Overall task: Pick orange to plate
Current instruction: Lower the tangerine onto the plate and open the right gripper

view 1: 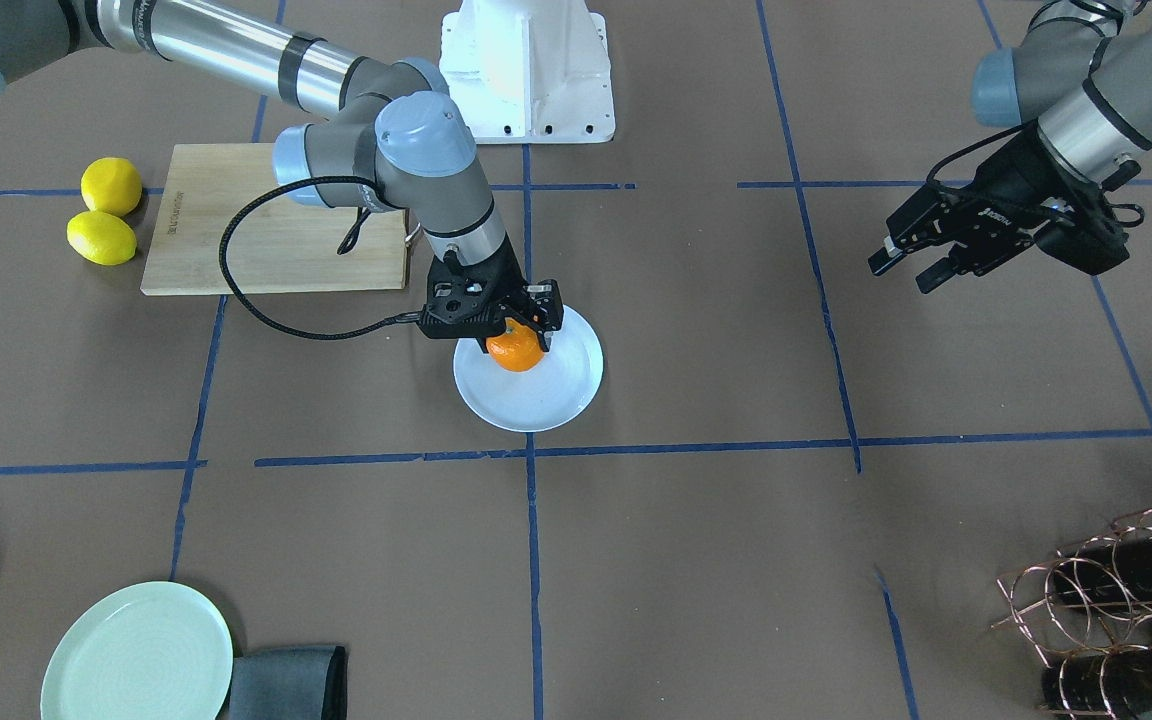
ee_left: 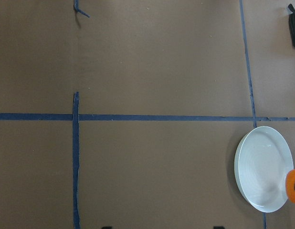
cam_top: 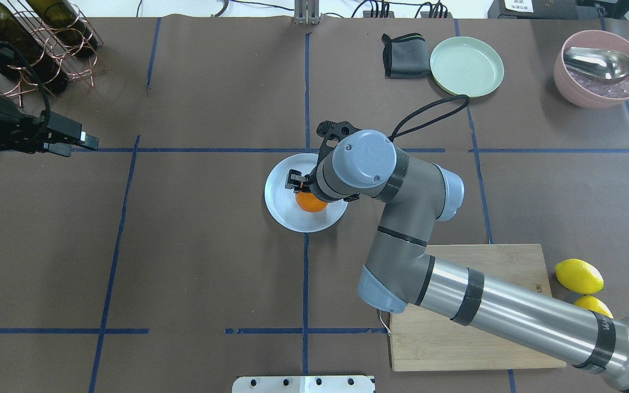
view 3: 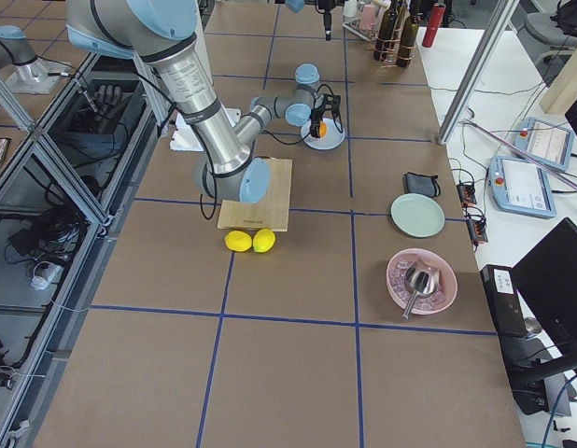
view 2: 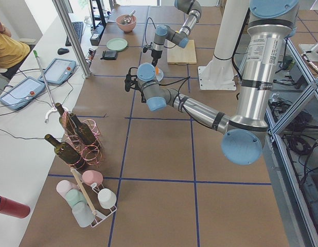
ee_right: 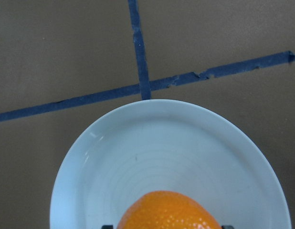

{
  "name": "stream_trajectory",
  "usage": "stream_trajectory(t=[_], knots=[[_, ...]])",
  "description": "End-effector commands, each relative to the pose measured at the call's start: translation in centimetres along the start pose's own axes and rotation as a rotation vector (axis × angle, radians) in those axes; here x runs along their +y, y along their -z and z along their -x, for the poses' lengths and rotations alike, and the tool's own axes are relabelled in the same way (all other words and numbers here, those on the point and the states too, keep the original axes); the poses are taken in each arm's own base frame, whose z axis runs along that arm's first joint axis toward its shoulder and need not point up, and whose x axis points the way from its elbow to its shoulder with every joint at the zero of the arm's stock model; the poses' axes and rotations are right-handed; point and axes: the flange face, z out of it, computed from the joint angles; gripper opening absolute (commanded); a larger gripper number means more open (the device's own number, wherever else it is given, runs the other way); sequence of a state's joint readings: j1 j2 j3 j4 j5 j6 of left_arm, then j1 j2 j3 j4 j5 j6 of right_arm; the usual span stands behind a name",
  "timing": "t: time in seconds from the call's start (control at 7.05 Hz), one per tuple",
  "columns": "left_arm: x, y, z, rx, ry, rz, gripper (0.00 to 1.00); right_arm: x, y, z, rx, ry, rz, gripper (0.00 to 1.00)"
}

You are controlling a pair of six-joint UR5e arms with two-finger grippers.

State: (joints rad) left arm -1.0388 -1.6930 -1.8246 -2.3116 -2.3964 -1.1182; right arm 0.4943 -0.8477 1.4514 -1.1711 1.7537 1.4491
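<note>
right gripper (view 1: 519,338), clamped on the orange (view 1: 515,354) over the plate (view 1: 548,400), should seat it near centre before release, lest it roll; left gripper (view 1: 911,268) idles, fingers apart.

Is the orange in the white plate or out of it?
In: the orange lies inside the rim of the plate, with the right gripper shut on it. Whether it touches the plate's floor, I cannot tell.
</note>
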Motion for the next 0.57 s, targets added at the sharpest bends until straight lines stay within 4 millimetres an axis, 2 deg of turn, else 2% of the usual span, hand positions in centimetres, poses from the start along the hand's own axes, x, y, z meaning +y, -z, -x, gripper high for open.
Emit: stream_trajectory(t=[0.0, 0.43], knots=[[-0.01, -0.03, 0.00, 0.000, 0.000, 0.000, 0.77, -0.49, -0.28, 0.61, 0.009, -0.001, -0.037, 0.11], [-0.05, -0.11, 0.13, -0.002, 0.001, 0.001, 0.78, -0.58, -1.21, 0.89, 0.026, 0.012, -0.055, 0.23]])
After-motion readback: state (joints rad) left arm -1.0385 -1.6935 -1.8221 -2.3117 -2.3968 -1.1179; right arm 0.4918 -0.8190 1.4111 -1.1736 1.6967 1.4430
